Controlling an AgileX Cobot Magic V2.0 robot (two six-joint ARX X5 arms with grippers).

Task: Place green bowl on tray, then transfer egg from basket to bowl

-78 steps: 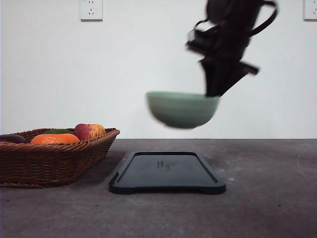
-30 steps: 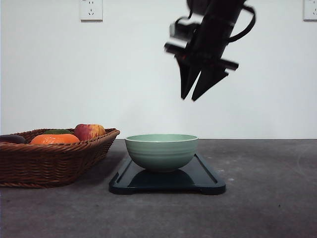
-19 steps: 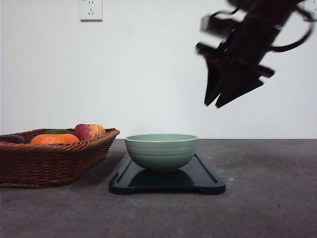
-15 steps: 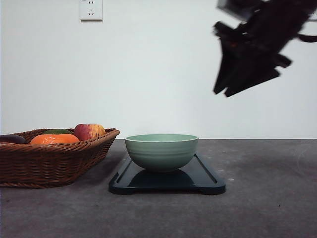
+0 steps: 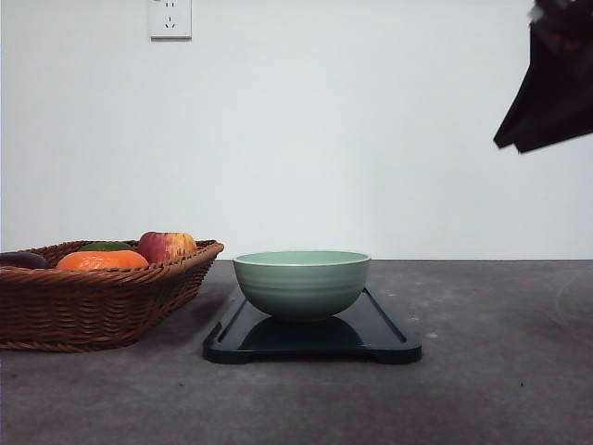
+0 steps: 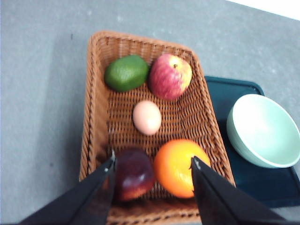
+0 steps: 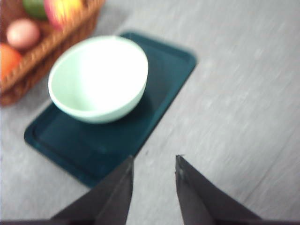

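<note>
The green bowl (image 5: 301, 283) stands upright on the dark tray (image 5: 389, 345), toward the tray's basket end. The pale pinkish-brown egg (image 6: 146, 117) lies in the middle of the wicker basket (image 6: 96, 117), among the fruit. My left gripper (image 6: 152, 163) hangs open high above the basket, empty, with the egg showing just beyond the gap between its fingers. My right gripper (image 5: 508, 146) is raised at the upper right, well clear of the bowl. In the right wrist view the right gripper (image 7: 154, 158) is open and empty, and the bowl (image 7: 98, 77), tray (image 7: 154, 112) and egg (image 7: 22, 33) lie below it.
The basket (image 5: 93, 306) sits left of the tray and also holds a red-yellow apple (image 6: 170, 76), a green fruit (image 6: 125, 72), an orange (image 6: 180, 167) and a dark red fruit (image 6: 133, 173). Bare grey table lies right of the tray.
The right gripper set the bowl on the tray and let go. It then rose and swung away to the upper right. The bowl has stayed still since.
</note>
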